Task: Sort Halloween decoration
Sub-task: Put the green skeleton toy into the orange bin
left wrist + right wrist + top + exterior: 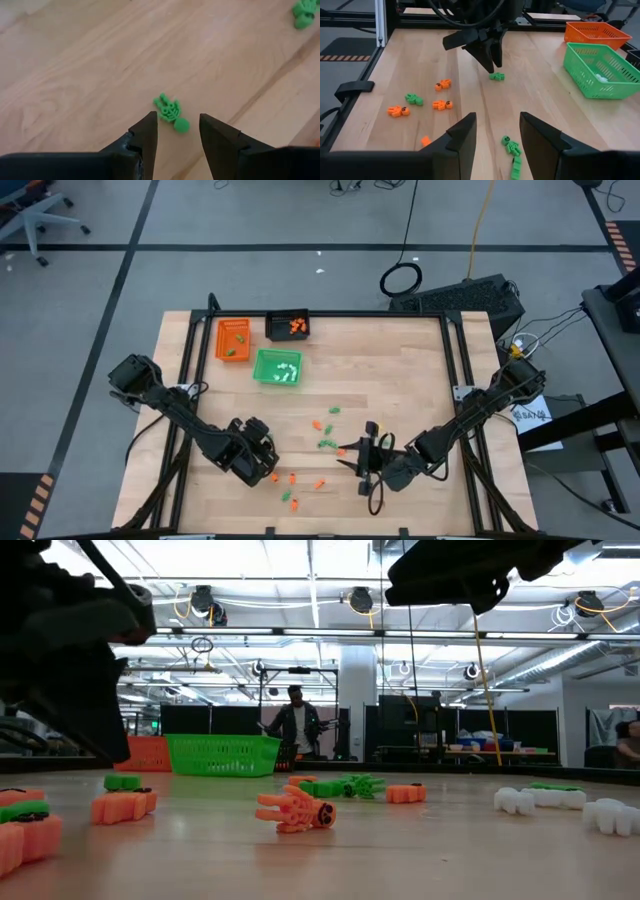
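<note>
Parted and empty, the left gripper's (176, 134) jaws hover over a green skeleton piece (170, 113) at twelve o'clock from the fingertips, its long axis slanting ten-to-four. The right gripper (496, 134), also open, waits farther off.

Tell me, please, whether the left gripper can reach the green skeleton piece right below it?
Probably yes: the left gripper hovers open just above the green skeleton piece, with only bare wooden table around it.
</note>
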Robot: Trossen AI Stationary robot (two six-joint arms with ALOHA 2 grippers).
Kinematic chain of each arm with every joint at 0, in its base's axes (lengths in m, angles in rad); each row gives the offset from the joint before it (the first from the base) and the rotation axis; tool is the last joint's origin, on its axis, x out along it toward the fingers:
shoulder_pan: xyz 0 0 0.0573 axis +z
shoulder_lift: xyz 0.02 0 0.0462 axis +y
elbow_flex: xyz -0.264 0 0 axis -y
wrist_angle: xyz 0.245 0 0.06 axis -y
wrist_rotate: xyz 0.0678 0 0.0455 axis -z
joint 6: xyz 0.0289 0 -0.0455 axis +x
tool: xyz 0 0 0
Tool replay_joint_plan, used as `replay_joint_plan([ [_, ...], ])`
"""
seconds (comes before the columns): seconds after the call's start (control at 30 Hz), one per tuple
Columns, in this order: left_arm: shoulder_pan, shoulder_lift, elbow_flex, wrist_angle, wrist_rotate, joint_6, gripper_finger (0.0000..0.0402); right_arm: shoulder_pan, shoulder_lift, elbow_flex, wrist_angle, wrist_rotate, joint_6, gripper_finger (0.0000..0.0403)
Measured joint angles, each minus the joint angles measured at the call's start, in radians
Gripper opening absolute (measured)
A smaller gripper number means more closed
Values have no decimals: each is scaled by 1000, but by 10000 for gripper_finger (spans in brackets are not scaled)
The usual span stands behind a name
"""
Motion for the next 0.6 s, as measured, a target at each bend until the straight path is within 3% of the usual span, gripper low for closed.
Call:
replay_joint_plan([
  [0.6, 29, 78, 0, 45, -30, -63, 144, 0, 0, 0, 2, 0, 18, 137],
])
